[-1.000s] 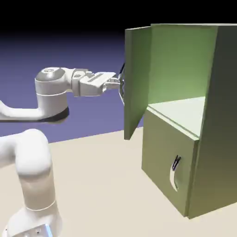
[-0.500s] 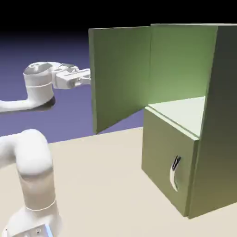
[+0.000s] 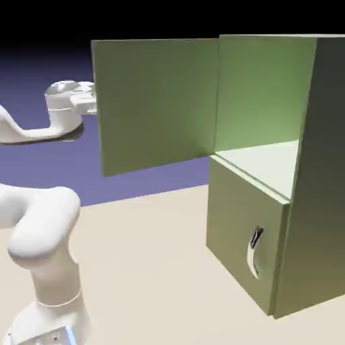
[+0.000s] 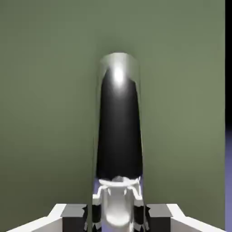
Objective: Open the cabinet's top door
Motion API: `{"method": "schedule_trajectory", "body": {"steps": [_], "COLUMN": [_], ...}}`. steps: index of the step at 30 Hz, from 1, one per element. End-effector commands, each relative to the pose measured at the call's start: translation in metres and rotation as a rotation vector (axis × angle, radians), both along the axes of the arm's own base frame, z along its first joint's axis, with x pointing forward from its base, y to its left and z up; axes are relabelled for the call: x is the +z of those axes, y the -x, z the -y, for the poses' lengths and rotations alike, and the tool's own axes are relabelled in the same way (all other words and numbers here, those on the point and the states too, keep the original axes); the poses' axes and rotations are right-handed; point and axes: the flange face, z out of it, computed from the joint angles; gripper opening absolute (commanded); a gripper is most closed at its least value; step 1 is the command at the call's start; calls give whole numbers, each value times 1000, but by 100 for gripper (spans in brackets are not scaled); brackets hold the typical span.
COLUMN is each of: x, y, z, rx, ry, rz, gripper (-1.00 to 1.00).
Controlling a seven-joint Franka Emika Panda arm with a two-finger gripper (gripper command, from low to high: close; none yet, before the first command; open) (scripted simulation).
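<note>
The olive-green cabinet (image 3: 318, 168) stands at the exterior view's right. Its top door (image 3: 155, 101) is swung wide out to the left, baring the lighter green inside (image 3: 263, 94). My arm's white wrist (image 3: 66, 101) shows just past the door's left edge, and the door hides the gripper there. In the hand view the door's silver-and-black handle (image 4: 118, 127) runs up the middle of the olive panel (image 4: 45, 90). My gripper (image 4: 118, 218) is shut on that handle, with its grey fingertips (image 4: 72, 215) on either side at the bottom edge.
The shorter lower door (image 3: 239, 229) is closed, with its small curved handle (image 3: 254, 253) facing out. My arm's white base and elbow (image 3: 47, 263) rise at the lower left over the beige table (image 3: 155, 269).
The top door has swung much farther open, its free edge sweeping left. My hand went left with the handle and is now hidden behind the door.
</note>
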Motion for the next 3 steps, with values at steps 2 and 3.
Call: {"method": "schedule_trajectory", "body": {"steps": [2,3], "x": [0,0], "y": [-4,-4], "z": [-10,-10], "rx": [-32,-32], "ry": [0,0], "rz": [0,0], "gripper": [-100,100]}}
